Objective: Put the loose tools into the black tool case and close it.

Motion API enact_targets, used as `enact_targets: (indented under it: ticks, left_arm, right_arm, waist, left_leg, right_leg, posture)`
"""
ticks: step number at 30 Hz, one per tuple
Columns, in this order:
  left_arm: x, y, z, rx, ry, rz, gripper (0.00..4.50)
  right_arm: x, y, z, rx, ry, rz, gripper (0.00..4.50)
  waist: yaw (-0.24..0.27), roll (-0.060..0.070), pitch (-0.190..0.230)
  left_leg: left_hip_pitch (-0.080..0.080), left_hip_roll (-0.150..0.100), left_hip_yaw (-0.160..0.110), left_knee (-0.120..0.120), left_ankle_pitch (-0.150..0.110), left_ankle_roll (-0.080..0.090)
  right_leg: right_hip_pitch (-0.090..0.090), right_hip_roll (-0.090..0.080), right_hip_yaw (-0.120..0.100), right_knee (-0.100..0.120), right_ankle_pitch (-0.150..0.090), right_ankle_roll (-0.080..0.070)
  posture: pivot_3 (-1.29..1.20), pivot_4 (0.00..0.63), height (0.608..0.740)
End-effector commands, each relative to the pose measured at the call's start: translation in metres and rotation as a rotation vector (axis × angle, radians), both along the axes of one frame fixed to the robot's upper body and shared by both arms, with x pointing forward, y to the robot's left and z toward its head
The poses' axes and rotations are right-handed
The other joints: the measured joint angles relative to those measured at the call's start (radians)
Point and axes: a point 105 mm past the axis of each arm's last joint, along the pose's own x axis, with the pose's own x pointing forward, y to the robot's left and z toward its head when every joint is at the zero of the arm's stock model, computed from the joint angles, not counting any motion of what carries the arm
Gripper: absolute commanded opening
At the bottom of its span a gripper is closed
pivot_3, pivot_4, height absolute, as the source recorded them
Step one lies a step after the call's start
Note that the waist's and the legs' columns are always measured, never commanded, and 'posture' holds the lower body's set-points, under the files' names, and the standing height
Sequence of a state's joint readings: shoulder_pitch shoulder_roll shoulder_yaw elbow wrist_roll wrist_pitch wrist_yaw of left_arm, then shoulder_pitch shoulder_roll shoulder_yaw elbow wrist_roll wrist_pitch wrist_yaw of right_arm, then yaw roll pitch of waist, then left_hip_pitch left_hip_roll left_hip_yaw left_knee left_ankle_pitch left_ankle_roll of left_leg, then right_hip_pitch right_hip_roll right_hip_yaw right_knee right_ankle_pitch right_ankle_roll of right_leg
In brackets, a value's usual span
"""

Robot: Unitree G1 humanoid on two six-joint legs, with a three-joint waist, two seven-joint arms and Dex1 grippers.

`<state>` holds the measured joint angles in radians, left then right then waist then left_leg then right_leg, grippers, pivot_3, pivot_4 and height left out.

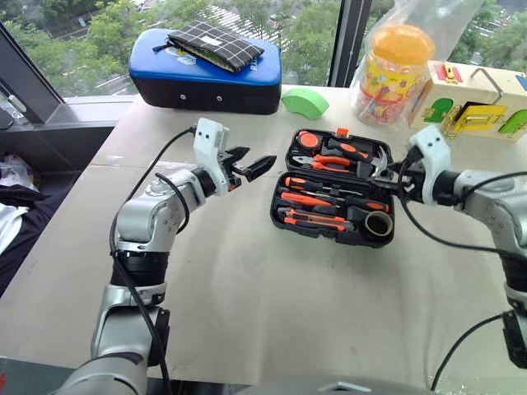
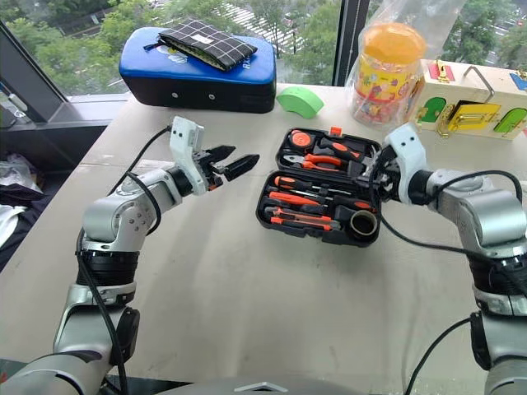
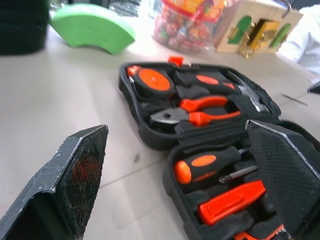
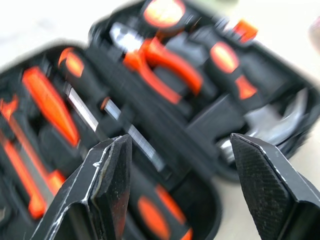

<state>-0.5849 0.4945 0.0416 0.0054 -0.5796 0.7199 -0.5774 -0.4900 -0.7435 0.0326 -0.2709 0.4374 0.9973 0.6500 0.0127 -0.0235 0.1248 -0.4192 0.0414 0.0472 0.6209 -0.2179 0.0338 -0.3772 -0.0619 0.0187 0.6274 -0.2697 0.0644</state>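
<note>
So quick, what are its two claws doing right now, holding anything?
Left gripper: open, empty, beside the black tool case.
Right gripper: open, empty, over the case.

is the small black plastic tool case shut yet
No, the small black moulded-plastic tool case lies open flat, its orange-and-black tools showing in both halves.

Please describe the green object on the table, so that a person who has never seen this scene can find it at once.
Look at the far side of the table, beside the window. Between the large blue-topped case and the open black tool case lies a small green block. It alone is plain light green and curved like an arch.
</note>
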Motion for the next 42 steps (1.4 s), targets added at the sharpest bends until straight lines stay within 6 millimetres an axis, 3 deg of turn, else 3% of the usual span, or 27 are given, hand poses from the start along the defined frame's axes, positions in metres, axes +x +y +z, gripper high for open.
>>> enact_targets:
  ticks: [1, 4, 6, 8, 12, 21, 24, 26, 29, 32, 35, 41, 42]
  left_arm:
    - [-0.023, -0.013, 0.012, 0.007, -0.059, -0.157, 4.5]
    - [-0.043, -0.019, 0.013, -0.017, -0.037, -0.287, 4.5]
    - [-0.067, -0.025, 0.009, 0.02, -0.021, -0.439, 4.5]
    - [-0.088, -0.026, 0.002, 0.075, -0.007, -0.564, 4.5]
    - [-0.107, -0.024, -0.002, 0.118, 0.011, -0.678, 4.5]
    - [-0.115, -0.017, -0.014, 0.154, 0.016, -0.695, 4.5]
    - [-0.111, -0.014, -0.015, 0.135, -0.004, -0.63, 4.5]
    - [-0.096, -0.012, -0.012, 0.096, -0.015, -0.522, 4.5]
    - [-0.057, -0.009, -0.008, 0.079, -0.039, -0.309, 4.5]
    - [-0.014, -0.006, -0.008, 0.079, -0.021, -0.096, 4.5]
    - [0.022, -0.012, -0.007, 0.076, 0.053, 0.031, 4.5]
    - [0.085, -0.023, -0.002, 0.024, 0.116, 0.212, 4.5]
    - [0.091, -0.025, -0.003, 0.024, 0.13, 0.235, 4.5]
  right_arm:
    - [-0.012, 0.001, 0.005, -0.052, -0.053, 0.051, 2.37]
    - [-0.013, -0.003, 0.003, -0.071, -0.055, 0.039, 0.86]
    - [-0.013, -0.009, -0.004, -0.127, -0.056, 0.036, 0.01]
    - [-0.013, -0.012, -0.009, -0.162, -0.059, 0.04, 0.01]
    - [-0.012, -0.008, -0.016, -0.196, -0.054, 0.077, 0.01]
    - [-0.02, -0.002, -0.024, -0.22, -0.022, 0.164, 0.01]
    - [-0.003, -0.011, -0.006, -0.189, -0.109, 0.081, 0.01]
    - [0.016, -0.02, 0.011, -0.131, -0.175, -0.037, 0.01]
    - [0.043, -0.028, 0.035, -0.053, -0.244, -0.189, 0.01]
    - [0.059, -0.023, 0.045, 0.169, -0.163, -0.243, 0.01]
    - [0.077, -0.028, 0.038, 0.156, -0.134, -0.323, 0.91]
    - [0.114, -0.03, 0.012, 0.138, -0.006, -0.477, 3.74]
    - [0.117, -0.03, 0.007, 0.116, 0.009, -0.488, 3.74]
  waist:
    - [-0.001, 0.0, 0.0]
    - [-0.009, 0.0, 0.0]
    - [-0.014, 0.0, 0.0]
    - [-0.019, 0.0, 0.0]
    - [-0.02, 0.0, 0.0]
    - [-0.02, 0.001, 0.0]
    - [-0.019, 0.001, 0.0]
    - [-0.02, 0.001, 0.0]
    - [-0.017, 0.001, 0.001]
    - [-0.01, 0.0, 0.0]
    - [0.0, 0.0, 0.0]
    - [-0.003, 0.0, 0.0]
    - [-0.005, 0.0, 0.0]
  left_leg:
    - [0.0, 0.0, 0.0, -0.001, 0.0, 0.0]
    - [0.002, 0.001, 0.0, -0.001, 0.0, 0.001]
    - [0.003, 0.001, 0.0, -0.001, 0.0, 0.0]
    - [0.004, 0.001, 0.0, -0.001, 0.0, 0.0]
    - [0.003, 0.001, 0.0, 0.0, 0.0, 0.0]
    - [0.003, 0.001, 0.0, -0.001, 0.0, 0.0]
    - [0.003, 0.001, 0.0, -0.001, 0.0, 0.0]
    - [0.003, 0.001, 0.0, 0.0, 0.0, 0.0]
    - [0.003, 0.001, 0.0, 0.003, 0.0, 0.0]
    - [0.003, 0.001, 0.0, 0.005, 0.0, 0.0]
    - [0.002, 0.0, 0.001, 0.006, 0.0, 0.0]
    - [-0.001, -0.001, 0.002, 0.007, 0.0, 0.0]
    - [-0.001, -0.001, 0.002, 0.007, 0.0, 0.0]
  right_leg:
    - [0.0, 0.0, 0.0, 0.0, 0.0, 0.0]
    - [0.0, 0.0, 0.0, 0.0, -0.001, 0.001]
    - [0.0, 0.0, 0.0, 0.001, -0.001, 0.001]
    - [0.001, 0.0, 0.0, 0.001, -0.001, 0.0]
    - [0.001, -0.001, 0.001, 0.0, -0.001, 0.0]
    - [0.001, 0.0, 0.001, 0.0, -0.001, 0.0]
    - [0.001, 0.0, 0.001, 0.0, -0.001, 0.0]
    - [0.001, 0.0, 0.001, 0.0, -0.001, 0.0]
    - [0.001, 0.0, 0.002, 0.001, -0.001, 0.001]
    - [0.002, 0.001, 0.001, 0.003, -0.001, 0.001]
    - [0.002, 0.001, 0.0, 0.005, -0.001, 0.001]
    - [0.0, 0.001, 0.0, 0.007, -0.001, 0.001]
    - [-0.001, 0.001, 0.0, 0.006, -0.001, 0.001]
  posture:
    - [0.0, 0.15, 0.74]
    - [0.0, 0.15, 0.74]
    - [0.0, 0.15, 0.74]
    - [0.0, 0.15, 0.74]
    - [0.0, 0.15, 0.74]
    - [0.0, 0.15, 0.74]
    - [0.0, 0.15, 0.74]
    - [0.0, 0.15, 0.74]
    - [0.0, 0.15, 0.74]
    - [0.0, 0.15, 0.74]
    - [0.0, 0.15, 0.74]
    - [0.0, 0.15, 0.74]
    - [0.0, 0.15, 0.74]
